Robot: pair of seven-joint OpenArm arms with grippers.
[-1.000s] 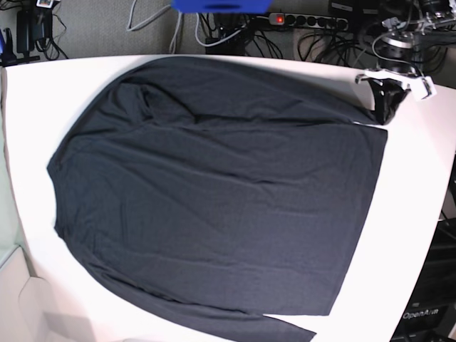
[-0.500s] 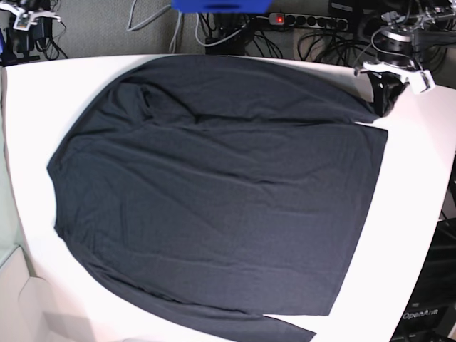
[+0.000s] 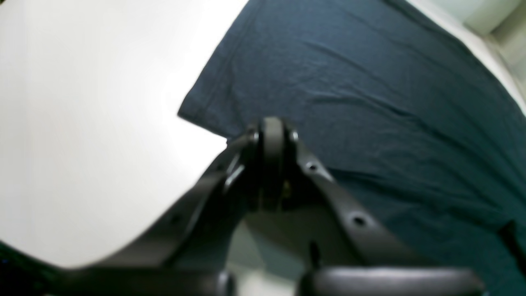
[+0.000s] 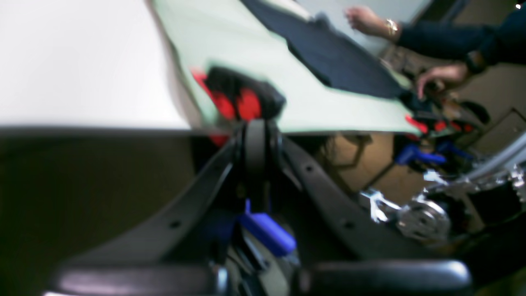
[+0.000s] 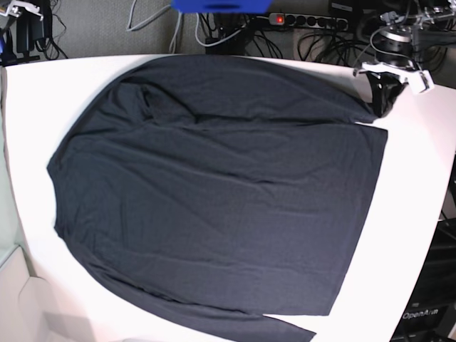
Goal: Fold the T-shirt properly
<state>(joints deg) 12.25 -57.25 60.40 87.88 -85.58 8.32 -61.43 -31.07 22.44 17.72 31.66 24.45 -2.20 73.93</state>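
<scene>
We are seeing the left gripper (image 3: pixel 272 164) with its jaws pressed together and a corner of the T-shirt between them; the two black fingers are meeting in one narrow tip. In the left wrist view that tip is hanging over the hem corner of the T-shirt (image 3: pixel 370 102), where dark cloth is giving way to the white table (image 3: pixel 90 123). In the base view the same gripper (image 5: pixel 385 100) is sitting at the far right corner of the shirt, holding it up.

The right gripper (image 4: pixel 255 144) is closed on nothing, its fingers meeting in a single dark tip. It is pointing past the table's edge toward a pale green surface (image 4: pixel 254 53) with a blurred red-and-black object (image 4: pixel 240 98) on it. Farther off, a person's hands (image 4: pixel 439 76) are working near another dark cloth (image 4: pixel 328 53) on that surface. In the base view only a small white part of this arm is showing at the top left corner.

The T-shirt (image 5: pixel 214 192) is otherwise lying spread flat across most of the table (image 5: pixel 420 206) — wrinkled in soft ridges, unfolded, its lower edge running off the bottom of the base view. Behind the table, cables and a power strip (image 5: pixel 306 20) are lying on the floor.
</scene>
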